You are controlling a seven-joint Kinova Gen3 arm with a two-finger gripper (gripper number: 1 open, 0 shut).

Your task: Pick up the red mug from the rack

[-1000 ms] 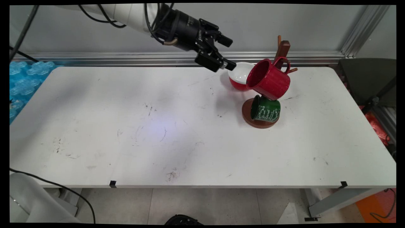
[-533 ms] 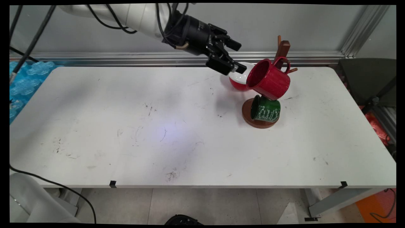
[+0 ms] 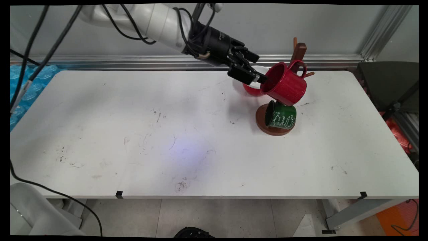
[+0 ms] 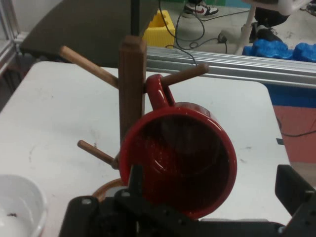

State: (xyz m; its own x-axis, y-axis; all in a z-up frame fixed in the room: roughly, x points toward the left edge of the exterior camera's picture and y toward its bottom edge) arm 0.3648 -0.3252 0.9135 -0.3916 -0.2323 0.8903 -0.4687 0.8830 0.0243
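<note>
Gripper [image 3: 256, 72] at the mouth of the red mug [image 3: 284, 83], fingers apart, lower one at the rim's near edge; contact unclear. Mug hangs by its handle on a peg of the wooden mug tree [image 3: 298, 53], mouth toward the gripper. Green mug [image 3: 280, 115] hangs lower, over the tree's round base. Red-and-white bowl [image 3: 250, 89] on the worktop [image 3: 167, 134], just behind the gripper.

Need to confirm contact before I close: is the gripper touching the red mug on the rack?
Cannot tell. In the main view the gripper overlaps the red mug rim; the hand view shows one finger against the rim, no plain gap.
</note>
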